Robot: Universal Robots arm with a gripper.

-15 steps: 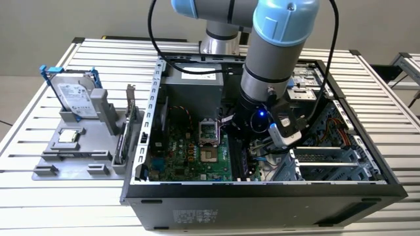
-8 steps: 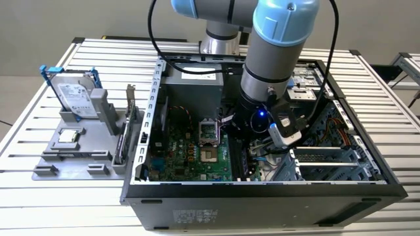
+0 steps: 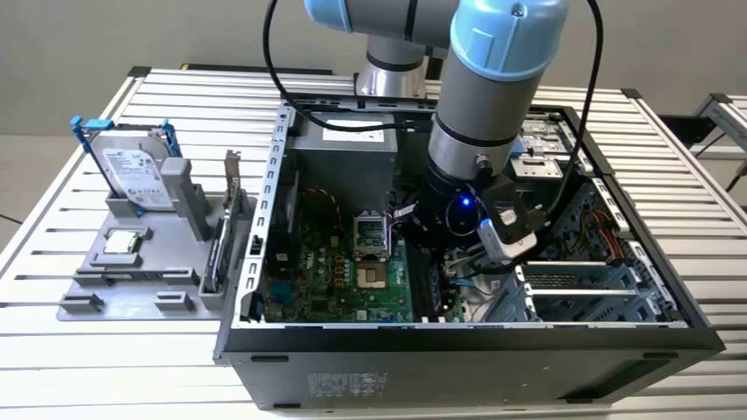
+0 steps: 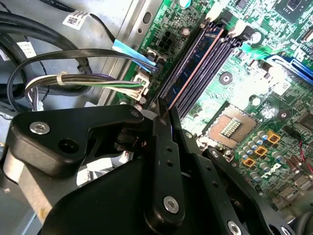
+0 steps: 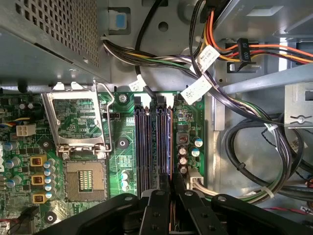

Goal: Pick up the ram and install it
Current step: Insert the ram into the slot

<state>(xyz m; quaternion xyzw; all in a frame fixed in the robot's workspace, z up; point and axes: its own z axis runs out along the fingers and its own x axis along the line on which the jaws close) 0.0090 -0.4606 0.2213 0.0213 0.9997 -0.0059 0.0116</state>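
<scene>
The ram [image 4: 191, 71] is a thin dark blue stick seen edge-on, with a coppery line along it. It stands along the outermost black slot of the motherboard [image 3: 338, 271], on the side toward the cables. In the first wrist view the ram [image 5: 170, 147] runs beside the empty slots [image 5: 146, 142]. My gripper [image 4: 165, 110] is shut on the ram's middle, one black finger on each face. The gripper [image 5: 171, 185] sits low over the slot row. In the exterior view my arm's wrist [image 3: 467, 210] reaches down into the open computer case [image 3: 467, 337].
An open CPU socket [image 5: 85, 178] lies next to the slots. Thick cable bundles [image 5: 274, 142] and a wired connector [image 4: 139, 88] crowd the slot's outer side. On the exterior view's left, a grey fixture holds a hard drive [image 3: 135, 171] and a green card [image 3: 233, 210].
</scene>
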